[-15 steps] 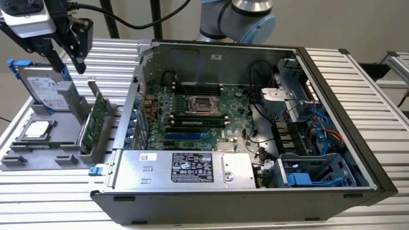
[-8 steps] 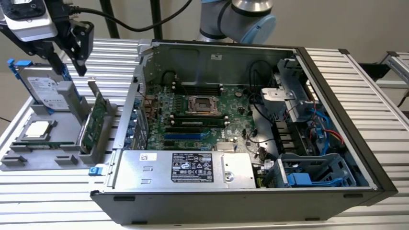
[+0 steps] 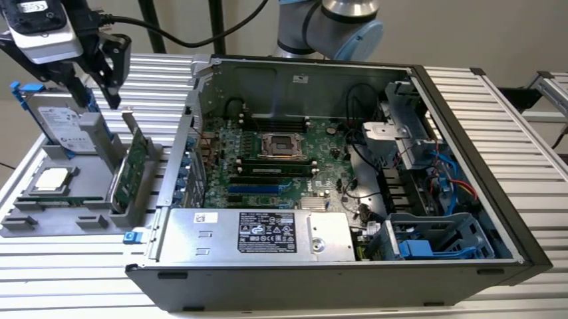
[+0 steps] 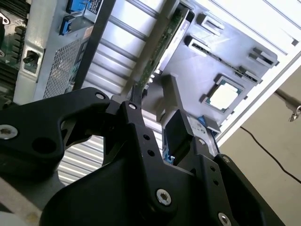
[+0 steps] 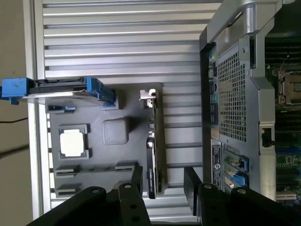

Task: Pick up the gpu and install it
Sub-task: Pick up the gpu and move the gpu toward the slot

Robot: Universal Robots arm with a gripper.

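Exterior view, at 10 o'clock: the pincer (image 3: pixel 105 105), fingers apart, nothing in them. Hangs over the grey holder (image 3: pixel 53 222) on the counter (image 3: pixel 89 279). Just below, toward 5 o'clock: the gpu (image 3: pixel 133 166), standing on its long edge in a slot of the holder. Not touched yet, by the look of it. In the same holder, at 9 o'clock from the card: the hard drive (image 3: pixel 62 126) with its blue frame, and the small square chip (image 3: pixel 52 179) lying flat. At 3 o'clock from the holder: the open computer case (image 3: pixel 293 279), with blue card slots (image 3: pixel 253 188) on the board inside.

First wrist view: looks down past the fingers (image 5: pixel 136 181) onto the thin top edge of the gpu (image 5: pixel 153 155). Sits in line with the gap, nearer one finger than the other.

Step in hand, most likely: getting in place to pick up. Nothing lifted, nothing put in. Calls for a straight drop, one finger on each side of the card, then a soft squeeze on its flat faces. Must mind the holder wall just beside.
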